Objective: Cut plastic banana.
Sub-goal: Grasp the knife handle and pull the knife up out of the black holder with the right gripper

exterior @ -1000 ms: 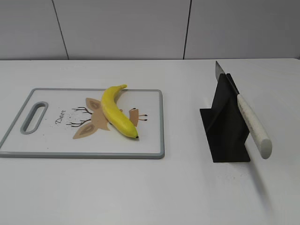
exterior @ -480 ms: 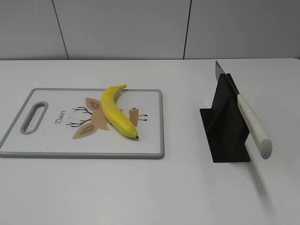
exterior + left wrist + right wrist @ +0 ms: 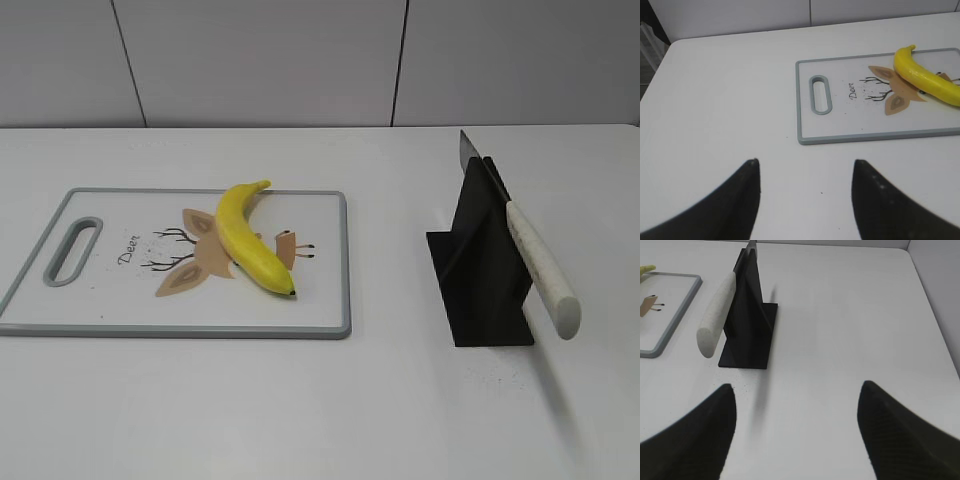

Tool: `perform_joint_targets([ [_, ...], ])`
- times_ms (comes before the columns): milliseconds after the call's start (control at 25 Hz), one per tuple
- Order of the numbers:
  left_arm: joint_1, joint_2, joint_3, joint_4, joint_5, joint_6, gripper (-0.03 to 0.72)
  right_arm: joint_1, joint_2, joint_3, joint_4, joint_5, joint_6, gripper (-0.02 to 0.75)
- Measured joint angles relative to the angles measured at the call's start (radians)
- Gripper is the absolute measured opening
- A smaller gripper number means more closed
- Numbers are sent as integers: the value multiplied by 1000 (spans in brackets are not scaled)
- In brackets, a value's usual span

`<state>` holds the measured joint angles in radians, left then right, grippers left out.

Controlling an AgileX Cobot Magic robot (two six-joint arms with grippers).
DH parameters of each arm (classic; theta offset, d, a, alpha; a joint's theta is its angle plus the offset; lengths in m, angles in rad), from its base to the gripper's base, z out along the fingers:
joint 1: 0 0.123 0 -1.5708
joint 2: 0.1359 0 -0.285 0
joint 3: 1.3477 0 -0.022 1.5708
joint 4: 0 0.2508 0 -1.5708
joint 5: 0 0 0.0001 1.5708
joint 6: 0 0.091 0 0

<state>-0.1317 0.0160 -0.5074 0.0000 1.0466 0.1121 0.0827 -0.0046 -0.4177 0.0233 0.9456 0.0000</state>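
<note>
Landmark: the cutting board, white with a grey rim, lay flat on the white counter.
Board details: a slot handle was cut through the board's left end in the exterior view, and a deer drawing with the word "Deer" sat printed toward the board's middle.
Banana: the yellow plastic banana lay on the board, across the deer drawing, toward the board's right half; its stem pointed at the board's far edge and its dark tip at the near edge. It looked whole.
Knife stand: a black stand stood on the counter well to the right of the board, apart from it.
Knife: the knife rested slanted in the stand, its blade tip up and away from the camera, its pale speckled handle hanging out past the stand's near side, on the side away from the board.
Left gripper: the left gripper hovered over bare counter off the board's handle end, fingers spread wide and holding nothing.
Right gripper: the right gripper hung over bare counter beyond the stand, on the side away from the board, fingers parted wide and empty; the knife handle lay ahead of it, untouched.
Exterior view: neither gripper showed there.
</note>
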Motion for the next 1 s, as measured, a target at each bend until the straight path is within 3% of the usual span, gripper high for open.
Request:
perform_joint_targets([
  [240,0,0,0,0,0,0,554,0,77,-47,12,2,0,570],
  [720,0,0,0,0,0,0,554,0,697,-325,92,61,0,538],
  [1000,0,0,0,0,0,0,554,98,1021,-521,120,101,0,508],
])
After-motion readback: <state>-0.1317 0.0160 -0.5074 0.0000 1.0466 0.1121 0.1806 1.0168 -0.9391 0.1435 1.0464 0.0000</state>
